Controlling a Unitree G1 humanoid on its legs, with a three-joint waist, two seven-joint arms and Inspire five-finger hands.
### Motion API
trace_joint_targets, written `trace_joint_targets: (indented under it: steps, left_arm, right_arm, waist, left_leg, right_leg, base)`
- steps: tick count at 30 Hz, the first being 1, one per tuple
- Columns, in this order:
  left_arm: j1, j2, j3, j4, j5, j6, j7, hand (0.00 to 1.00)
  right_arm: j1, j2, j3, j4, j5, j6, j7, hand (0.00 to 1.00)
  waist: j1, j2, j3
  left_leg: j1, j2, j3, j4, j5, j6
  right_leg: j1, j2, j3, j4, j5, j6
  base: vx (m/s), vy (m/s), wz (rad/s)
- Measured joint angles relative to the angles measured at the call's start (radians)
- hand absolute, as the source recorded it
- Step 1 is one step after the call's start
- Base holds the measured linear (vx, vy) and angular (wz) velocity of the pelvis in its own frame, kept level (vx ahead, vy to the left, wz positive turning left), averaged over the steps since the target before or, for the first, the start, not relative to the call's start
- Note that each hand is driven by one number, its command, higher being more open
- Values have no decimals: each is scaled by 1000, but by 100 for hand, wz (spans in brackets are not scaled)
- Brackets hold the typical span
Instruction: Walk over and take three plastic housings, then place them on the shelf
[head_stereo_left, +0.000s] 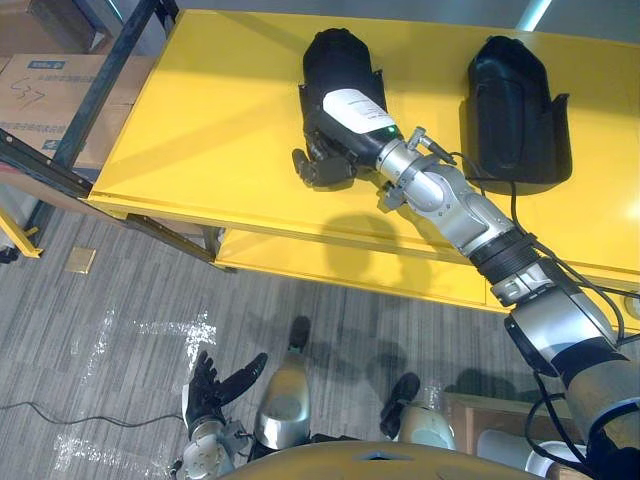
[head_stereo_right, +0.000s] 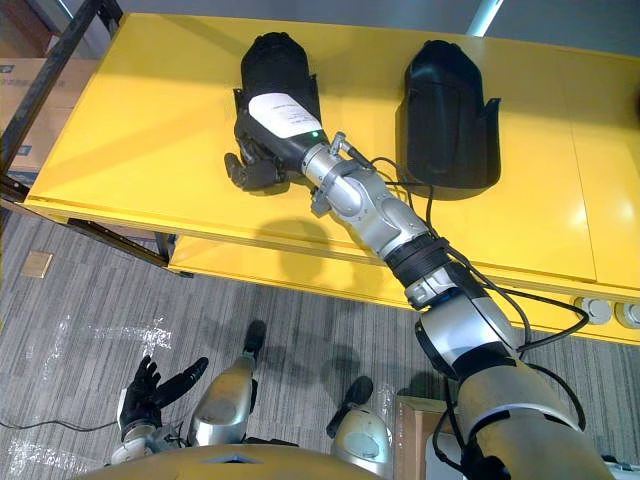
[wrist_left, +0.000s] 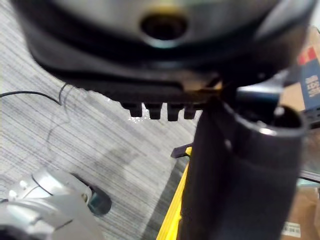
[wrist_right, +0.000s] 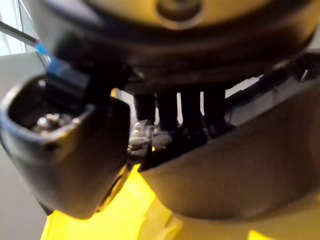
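Two black plastic housings lie on the yellow table (head_stereo_left: 210, 110). My right hand (head_stereo_left: 350, 125) rests on top of the left housing (head_stereo_left: 338, 55), its fingers (head_stereo_left: 318, 167) curled round the housing's near edge. The right wrist view has the fingers (wrist_right: 170, 107) reaching over the housing's dark shell (wrist_right: 240, 165), with the thumb (wrist_right: 65, 145) beside it. The other housing (head_stereo_left: 510, 100) sits untouched further right. My left hand (head_stereo_left: 212, 385) hangs low over the carpet, fingers spread and holding nothing.
A dark metal rack frame (head_stereo_left: 95, 95) stands at the table's left end, with cardboard boxes (head_stereo_left: 45, 90) behind it. Grey carpet floor (head_stereo_left: 130, 320) lies in front of the table. A lower yellow ledge (head_stereo_left: 330, 262) runs under the table's front edge.
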Motion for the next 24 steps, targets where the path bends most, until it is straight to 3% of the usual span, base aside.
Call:
trace_joint_targets:
  steps: [3,4,8,13,18,22,24]
  left_arm:
    - [-3,0,-1,16,-2,0,0,100]
    - [-3,0,-1,19,-2,0,0,100]
    - [-3,0,-2,24,-2,0,0,100]
    - [-9,3,-9,70,-2,-22,2,100]
    - [-28,11,-22,101,-2,-23,2,100]
    - [-27,38,-17,121,-1,-23,1,100]
    - [-26,57,-9,143,-1,-21,0,100]
  right_arm:
    - [0,0,6,0,1,2,1,0]
    - [0,1,8,-1,1,10,1,100]
    - [3,7,16,-4,7,47,-10,100]
    - [3,43,1,-18,8,49,-124,100]
    - [5,47,-136,-154,79,13,-156,100]
    - [13,37,-247,-321,223,-24,-152,100]
    - [64,31,-295,-420,382,-14,-115,100]
  waist:
    - [0,0,0]
    - [0,-1,0]
    - [0,-3,-2]
    - [-1,-7,-4]
    - [-3,-13,-6]
    - [-30,-56,-33]
    - [-35,-88,-57]
  left_leg:
    - [1,0,2,0,0,2]
    - [1,1,5,0,0,5]
    - [4,1,10,0,0,6]
    - [17,4,26,-1,-1,8]
    - [39,4,33,-4,-1,6]
    - [53,8,53,-4,-7,3]
    - [78,13,81,-4,-16,-1]
  right_leg:
    - [0,0,1,0,0,0]
    - [0,0,1,0,0,0]
    - [0,0,6,0,0,0]
    - [2,1,21,0,1,1]
    - [27,3,22,-11,3,3]
    - [42,9,31,-31,6,7]
    - [57,15,55,-51,12,8]
  base:
    - [0,0,0]
    - [0,0,0]
    - [-14,-20,-2]
    - [-16,-26,-9]
    - [-1,-4,-1]
    - [3,-23,-11]
    - [30,-19,-29]
